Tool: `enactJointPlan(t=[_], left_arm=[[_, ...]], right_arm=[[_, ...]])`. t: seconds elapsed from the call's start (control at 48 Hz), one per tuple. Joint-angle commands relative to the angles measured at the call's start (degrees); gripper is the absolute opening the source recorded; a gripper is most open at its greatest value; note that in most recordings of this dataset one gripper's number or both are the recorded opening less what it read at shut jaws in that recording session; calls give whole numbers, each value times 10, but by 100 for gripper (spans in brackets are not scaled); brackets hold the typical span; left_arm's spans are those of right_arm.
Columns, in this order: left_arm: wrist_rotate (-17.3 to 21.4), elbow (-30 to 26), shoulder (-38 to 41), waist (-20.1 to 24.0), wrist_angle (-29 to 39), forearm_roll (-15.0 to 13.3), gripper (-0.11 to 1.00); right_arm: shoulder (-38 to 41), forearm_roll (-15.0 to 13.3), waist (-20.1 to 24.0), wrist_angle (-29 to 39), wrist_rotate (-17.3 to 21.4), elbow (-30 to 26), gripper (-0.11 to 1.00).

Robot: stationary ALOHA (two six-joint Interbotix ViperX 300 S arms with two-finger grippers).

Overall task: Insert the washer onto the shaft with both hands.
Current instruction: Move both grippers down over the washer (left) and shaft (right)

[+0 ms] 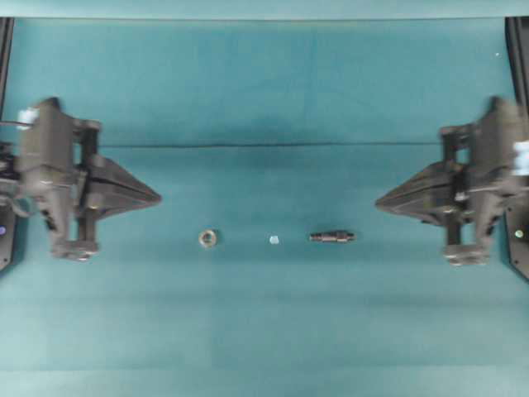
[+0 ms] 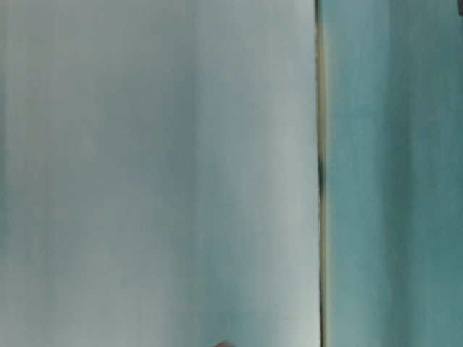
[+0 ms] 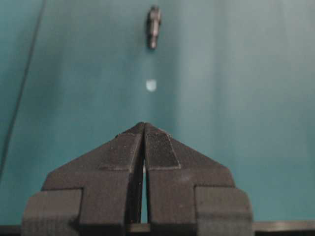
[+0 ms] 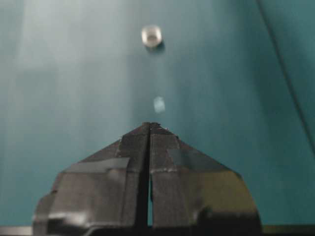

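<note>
Lying flat on the teal table cloth point(image 1: 264, 91), the washer point(image 1: 207, 238) and the shaft point(image 1: 332, 236) sit in one line across the middle of the overhead view, well apart, with a small pale speck point(image 1: 274, 240) between them. The washer rests hole-up; the shaft lies on its side with its long axis running left to right, so each thin end points toward one of the arms.

The left gripper point(image 1: 157, 198) is moving on the left side and the right gripper point(image 1: 378, 201) on the right side. Both have their jaws pressed together to a point and carry nothing. Both tips sit a little farther up the overhead picture than the row of parts, so neither claw is lined up with its part yet.

The washer lies nearer the left claw and the shaft nearer the right claw, so the natural split, as I judge it, is left arm for the washer and right arm for the shaft. Each wrist view looks across the table at the far part: the left wrist camera shows the speck and then the shaft beyond the closed tips, the right wrist camera shows the speck and then the washer. Each claw's own nearer part is hidden from its own camera.

Because the shaft points straight at the right claw, that gripper would need to come down from above and pinch across the collar, not along the length. Both claws must open first. The table-level view shows only blurred pale and teal surfaces.
</note>
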Motion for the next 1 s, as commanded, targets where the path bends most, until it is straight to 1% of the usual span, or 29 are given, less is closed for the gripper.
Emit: enactJointPlan(t=[0.0, 0.146, 0.25, 0.416, 0.479, 0.666, 0.833, 0.979], left_arm=[[1, -34, 32, -2, 20, 2, 2], [4, -77, 84, -2, 74, 2, 2], [1, -100, 115, -2, 104, 2, 2], [1, -142, 168, -9, 166, 2, 2], [1, -153, 186, -13, 178, 2, 2], [2, -161, 236, -23, 173, 2, 2], [5, -163, 258, -24, 171, 4, 2], [10, -162, 272, -23, 156, 4, 2]], right_arm=[[40, 2, -2, 27, 6, -36, -10], [105, -5, -2, 87, 3, -83, -10], [146, -20, -2, 133, 0, -115, -10], [182, -25, -2, 163, -1, -142, -10], [192, -25, -2, 170, -2, -148, -10], [210, -25, -2, 179, -2, -150, -10], [217, -26, -2, 185, -3, -149, -10], [228, -26, -2, 172, -11, -142, -10]])
